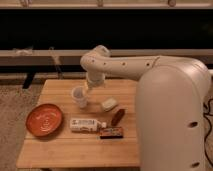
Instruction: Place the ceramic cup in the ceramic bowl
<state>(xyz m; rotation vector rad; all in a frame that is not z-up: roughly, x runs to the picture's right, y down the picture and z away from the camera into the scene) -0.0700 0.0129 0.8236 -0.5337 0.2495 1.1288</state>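
The ceramic cup (79,97) is small, white and tapered, and stands upright on the wooden table (60,145) near its middle. The ceramic bowl (44,120) is a shallow orange-red dish with pale swirls, at the table's left, well apart from the cup. My gripper (89,87) hangs from the white arm just right of and above the cup's rim, close to it.
A white labelled bottle (86,124) lies on its side in front of the cup. A small white oval lump (109,104) lies right of the cup. A brown oblong thing (117,117) and a dark bar (111,132) lie near the bottle. The arm's large white body (172,115) covers the table's right side.
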